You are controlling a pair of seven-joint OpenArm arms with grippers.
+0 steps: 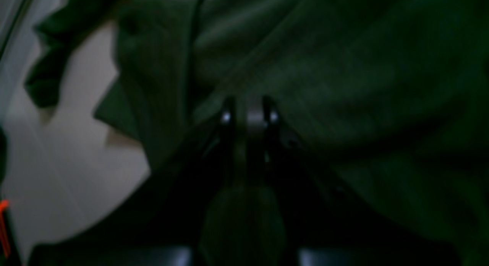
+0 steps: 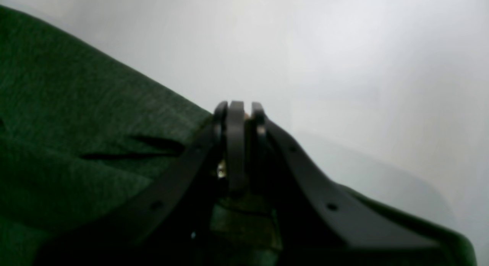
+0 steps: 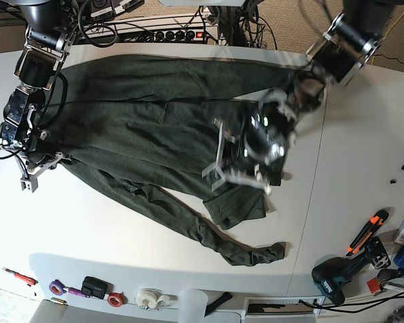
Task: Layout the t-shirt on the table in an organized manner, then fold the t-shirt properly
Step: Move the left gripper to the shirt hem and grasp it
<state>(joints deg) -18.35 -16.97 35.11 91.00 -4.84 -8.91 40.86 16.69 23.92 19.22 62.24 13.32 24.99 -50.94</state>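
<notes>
Where it lay spread across the white worktop (image 3: 121, 229), the t-shirt (image 3: 155, 128) was only partly flattened: its upper body stretched wide near the far edge, while a narrow twisted strip trailed toward the near edge and ended in a small bunched tip. At the t-shirt's edge on the base view's left, the right claw (image 2: 238, 113) was raised above the worktop with its jaws drawn together, green cloth lying just behind the fingertips; whether it pinched the cloth could not be told. Over the t-shirt's middle, blurred, hung the left claw (image 1: 248, 113), its jaws a narrow gap apart and moving clear above the dark fabric, the grip unclear. Beyond the t-shirt, along the worktop's near edge, tape rolls (image 3: 147, 298) stood.
</notes>
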